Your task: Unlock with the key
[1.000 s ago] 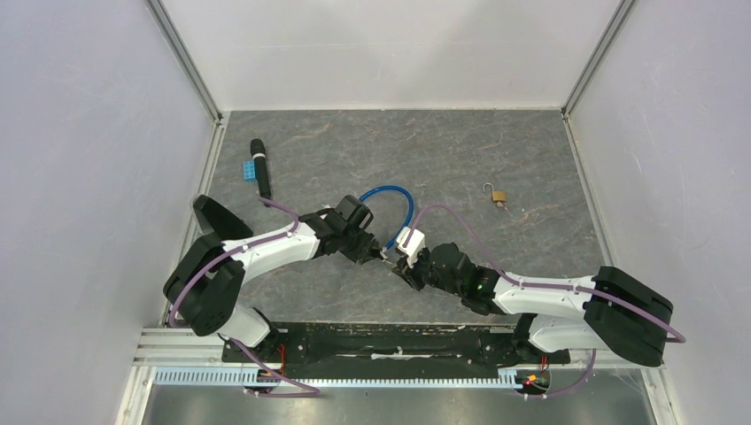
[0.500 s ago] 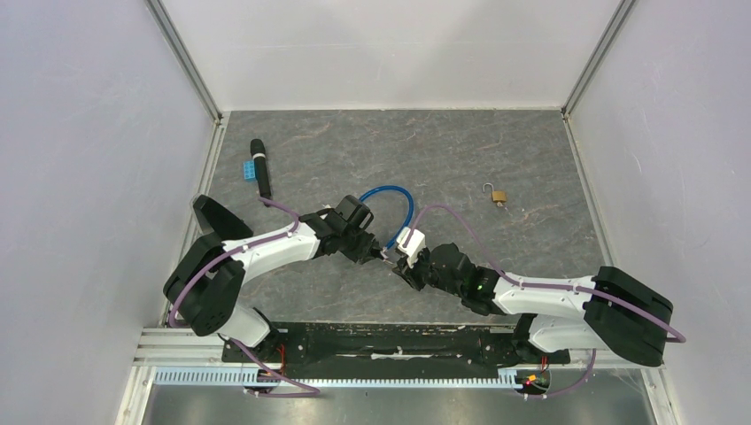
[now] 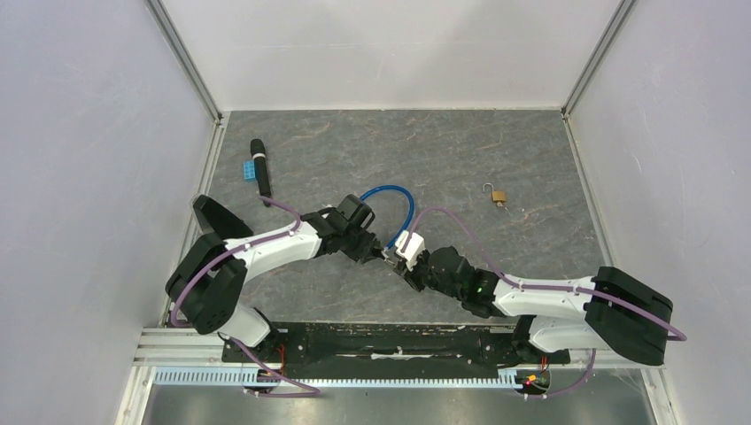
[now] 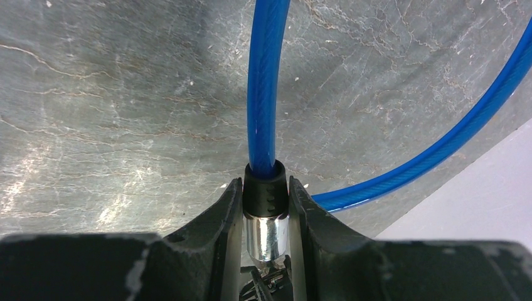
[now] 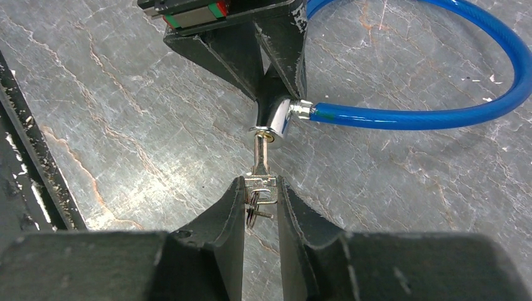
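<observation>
Lying near the middle of the table [image 3: 531,150], toward its near edge, the blue cable lock [image 5: 401,118] is clamped at its barrel by the left gripper [image 4: 265,189]; the key [image 5: 259,158], seated in the keyhole, is pinched by the right gripper [image 5: 260,186].

Cable lock [image 3: 387,188], padlock [image 3: 499,196]: one each; keys: at least two.
</observation>
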You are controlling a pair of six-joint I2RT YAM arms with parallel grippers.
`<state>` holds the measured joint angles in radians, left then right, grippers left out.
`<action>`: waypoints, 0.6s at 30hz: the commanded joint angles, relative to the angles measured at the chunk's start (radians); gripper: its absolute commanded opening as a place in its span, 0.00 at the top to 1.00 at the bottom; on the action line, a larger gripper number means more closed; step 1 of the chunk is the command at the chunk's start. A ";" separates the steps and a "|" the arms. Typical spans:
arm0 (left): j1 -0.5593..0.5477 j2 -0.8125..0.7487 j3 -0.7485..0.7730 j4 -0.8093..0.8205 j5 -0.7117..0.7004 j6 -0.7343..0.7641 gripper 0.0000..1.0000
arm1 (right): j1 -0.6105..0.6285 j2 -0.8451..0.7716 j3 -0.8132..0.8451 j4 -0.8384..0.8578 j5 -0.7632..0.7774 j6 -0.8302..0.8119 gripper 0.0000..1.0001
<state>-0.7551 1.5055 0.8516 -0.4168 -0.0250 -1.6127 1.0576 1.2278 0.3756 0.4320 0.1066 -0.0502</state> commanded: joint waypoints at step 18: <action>-0.024 0.014 0.049 0.027 0.046 -0.046 0.98 | 0.029 -0.007 -0.018 0.116 0.078 -0.050 1.00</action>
<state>-0.7681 1.5230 0.8631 -0.4114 -0.0162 -1.6127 1.0843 1.2259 0.3550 0.4599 0.1665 -0.0921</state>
